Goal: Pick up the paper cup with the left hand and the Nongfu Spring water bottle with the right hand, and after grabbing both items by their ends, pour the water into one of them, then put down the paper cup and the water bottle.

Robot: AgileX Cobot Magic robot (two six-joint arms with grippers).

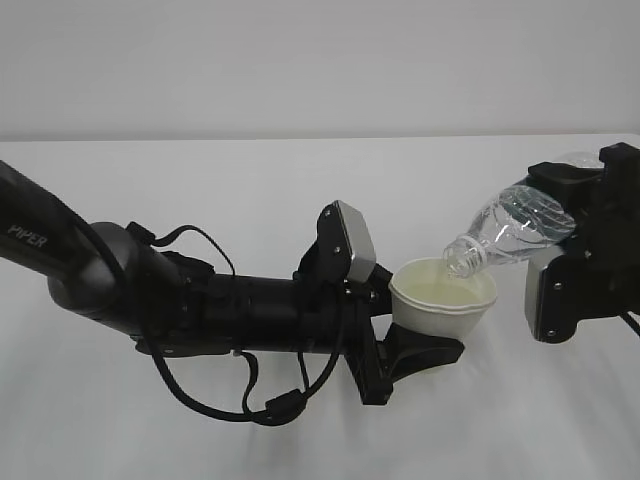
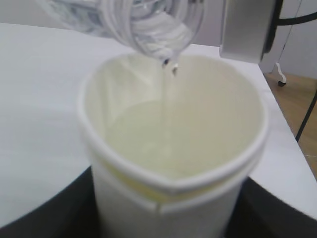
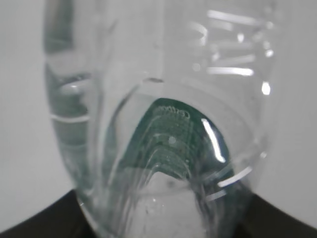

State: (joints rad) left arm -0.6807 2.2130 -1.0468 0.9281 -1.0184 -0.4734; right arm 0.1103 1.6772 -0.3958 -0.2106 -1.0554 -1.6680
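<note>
Nearest the exterior camera, the left hand [image 1: 425,350], black arm marked PIPER, reaches in low from the left over the white table [image 1: 300,440]; its jaws stand part-way apart and clamped on the lower body of the paper cup [image 1: 443,297], which is held clear of the table, mouth up. Cup rim pinched slightly out of round in the left wrist view. Right hand [image 1: 575,245] comes in from the right edge, jaws likewise part open around the base end of the Nongfu Spring water bottle [image 1: 510,228]; bottle tipped neck-down, capless mouth just above the cup's right rim, inside its outline. Left wrist view shows a thin stream of the water [image 2: 167,104] falling from the neck into a pool that already fills the cup to about half or more. Right wrist view gives only a blurred close look along the bottle, green label distorted through it; how much liquid remains is hard to judge, possibly little. Step in hand: the pour, well underway. Next move, as I read it: right the bottle without dragging the neck across the rim, then lower both to the table level and release, cup kept upright.
</note>
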